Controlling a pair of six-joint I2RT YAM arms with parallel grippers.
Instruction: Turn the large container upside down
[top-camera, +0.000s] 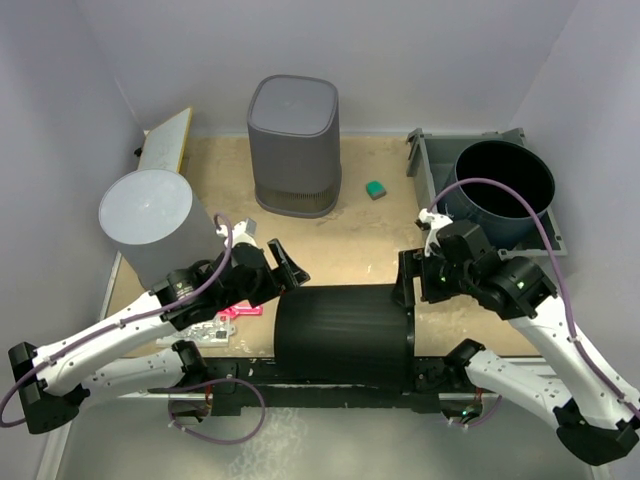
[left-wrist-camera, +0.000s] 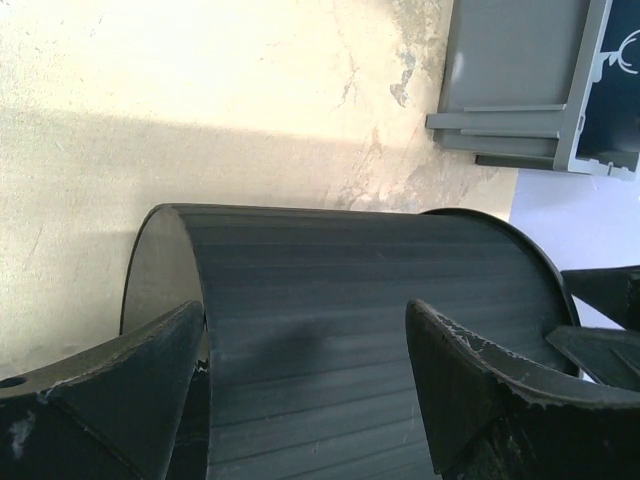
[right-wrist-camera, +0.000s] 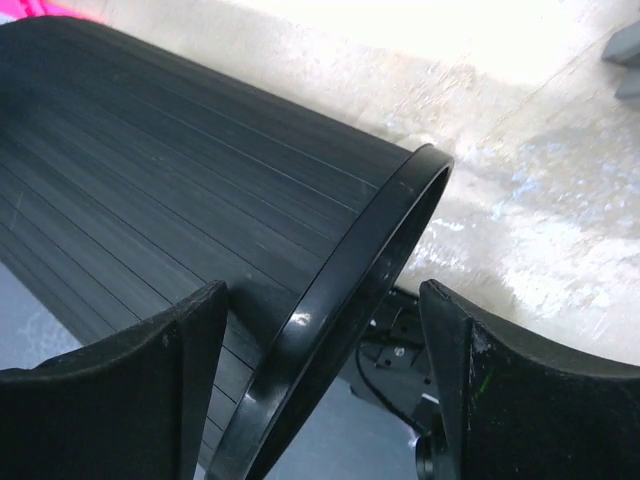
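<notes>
The large black ribbed container (top-camera: 345, 335) lies on its side at the table's near edge, between the two arms, with its rimmed mouth to the right. My left gripper (top-camera: 287, 268) is open at its left end. In the left wrist view the gripper (left-wrist-camera: 305, 390) straddles the base edge of the container (left-wrist-camera: 360, 290), one finger (left-wrist-camera: 100, 400) past the base. My right gripper (top-camera: 408, 280) is open at the right end. In the right wrist view the gripper (right-wrist-camera: 320, 390) straddles the container's rim (right-wrist-camera: 375, 265). Neither gripper is closed on it.
A light grey cylinder (top-camera: 145, 215) stands at the left, and a grey square bin (top-camera: 293, 145) at the back centre. A dark round bin (top-camera: 500, 185) sits in a grey tray (top-camera: 430, 160) at the right. A small green block (top-camera: 375, 189) and a pink item (top-camera: 240, 312) lie on the table.
</notes>
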